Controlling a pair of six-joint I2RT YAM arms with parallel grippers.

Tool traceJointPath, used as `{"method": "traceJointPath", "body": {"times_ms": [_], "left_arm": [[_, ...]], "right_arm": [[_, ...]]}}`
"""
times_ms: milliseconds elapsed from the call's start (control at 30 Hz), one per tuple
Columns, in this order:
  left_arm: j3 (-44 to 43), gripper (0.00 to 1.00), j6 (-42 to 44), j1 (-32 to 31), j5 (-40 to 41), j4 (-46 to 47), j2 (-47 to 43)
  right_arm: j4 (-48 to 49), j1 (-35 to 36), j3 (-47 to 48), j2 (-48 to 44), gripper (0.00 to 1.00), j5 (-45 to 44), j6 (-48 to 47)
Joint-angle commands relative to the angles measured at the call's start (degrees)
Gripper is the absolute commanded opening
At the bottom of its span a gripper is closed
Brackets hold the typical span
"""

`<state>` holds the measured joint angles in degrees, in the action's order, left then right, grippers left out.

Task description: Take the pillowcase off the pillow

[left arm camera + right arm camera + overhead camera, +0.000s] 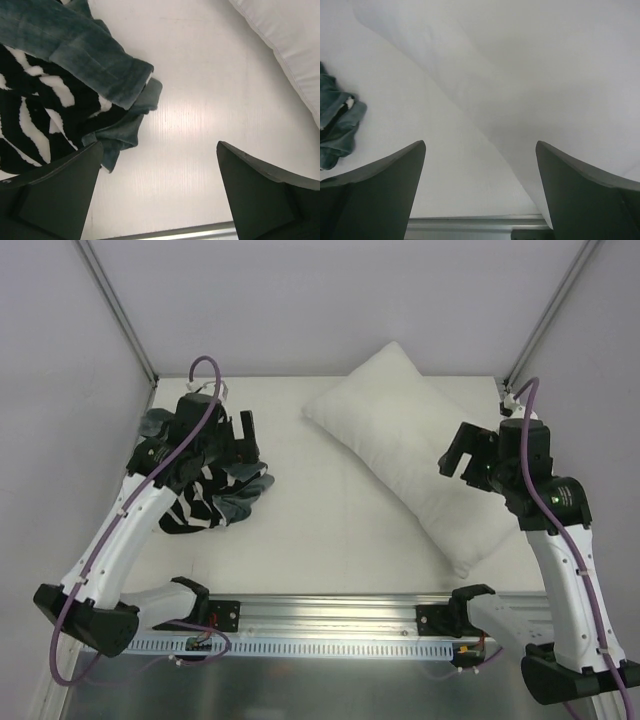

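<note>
Starting at the near edge, a metal rail (330, 618) runs across the front of the white tabletop (320, 540), and both arm bases sit on it. The left arm rises from the left end. Its left claw (243, 438) hangs over the tabletop with the jaws spread wide apart and nothing between them. The left wrist view shows mostly bare white surface between the two dark fingers (55, 195).

Beside and partly beneath that claw lies the pillowcase (215, 495), a crumpled heap on the left half of the tabletop. Zebra stripes and grey-teal plush both show, and one plush fold laps over the striped face. It is off the pillow (420, 455) and lies apart from it, with open tabletop between them.

On the right, the right claw (458, 455) also stands with its jaws wide apart, gripping nothing. It is poised over the right side of the pillow. No fingertip brushes the white fabric.

The pillow lies bare and plump, set diagonally from the near right toward the far middle. Its far corner points at the back wall, and its near corner stops short of the rail.
</note>
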<state>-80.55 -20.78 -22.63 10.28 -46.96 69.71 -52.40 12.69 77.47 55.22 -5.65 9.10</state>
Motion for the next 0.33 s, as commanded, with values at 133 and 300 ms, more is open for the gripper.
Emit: {"method": "traceJointPath", "body": {"times_ms": [133,300], "left_arm": [[13.7,0.99,-0.3,-0.8,-12.7,6.4,-11.3],[18.8,0.99,-1.8,-1.0,-15.6,9.3,-16.3]], "right_arm": [[-6.1,0.2,-5.4,-7.6,0.96,-8.5,-2.5],[-5.7,0.2,-9.0,-9.3,0.96,-12.5,-1.8]]}}
